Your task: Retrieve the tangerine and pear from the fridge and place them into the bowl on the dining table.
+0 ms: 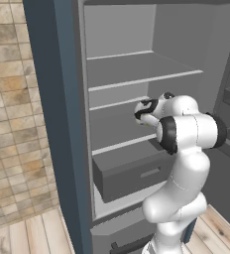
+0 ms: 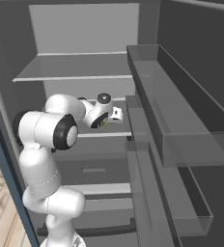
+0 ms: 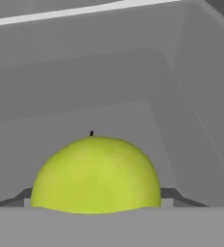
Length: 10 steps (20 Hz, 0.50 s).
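I've got the arm reaching deep into the open fridge (image 1: 62, 99), the wrist turned in over one of the middle grey shelves (image 1: 122, 104), just above the drawer (image 1: 132, 173). From the left base camera I see the hand end of the arm tucked against the shelf edge; from the right base camera it sits level with that same shelf, beside the clear door bins (image 2: 181, 116)

On the hand camera, the pear (image 3: 96, 176) is right up against the lens, bright yellow-green with a tiny dark stem on top, sitting between the two finger tips (image 3: 22, 197) of the gripper (image 3: 96, 200). I can see a dark tip poking out at each flank of the fruit, pressed right to its sides, so I read the jaws as clamped on the pear

Behind the fruit there's the grey back wall (image 3: 85, 82) of the fridge and the pale edge of the shelf above. Whether the pear rests on the shelf or is lifted off it, I cannot tell from here
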Tool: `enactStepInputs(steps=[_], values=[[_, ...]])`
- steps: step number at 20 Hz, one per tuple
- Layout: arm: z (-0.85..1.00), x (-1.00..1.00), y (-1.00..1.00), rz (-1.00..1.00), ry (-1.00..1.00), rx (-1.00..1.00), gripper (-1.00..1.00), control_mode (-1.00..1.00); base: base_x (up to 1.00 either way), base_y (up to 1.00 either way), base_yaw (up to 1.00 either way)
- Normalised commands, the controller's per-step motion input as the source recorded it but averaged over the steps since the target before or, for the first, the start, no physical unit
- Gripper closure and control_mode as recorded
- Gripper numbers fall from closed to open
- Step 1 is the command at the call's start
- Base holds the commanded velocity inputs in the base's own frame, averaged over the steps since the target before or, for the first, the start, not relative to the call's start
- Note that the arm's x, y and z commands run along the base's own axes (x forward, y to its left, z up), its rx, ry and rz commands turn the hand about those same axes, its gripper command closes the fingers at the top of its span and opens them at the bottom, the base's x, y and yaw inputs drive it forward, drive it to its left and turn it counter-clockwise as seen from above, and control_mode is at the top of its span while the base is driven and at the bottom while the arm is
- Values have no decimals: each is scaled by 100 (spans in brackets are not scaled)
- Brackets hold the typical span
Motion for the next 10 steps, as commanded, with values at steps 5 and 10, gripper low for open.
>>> enactStepInputs(steps=[5,10], values=[[38,-97,5,0,-4,-1,100,-100,0,0,0],[85,-60,24,0,0,-4,100,-100,0,0,0]])
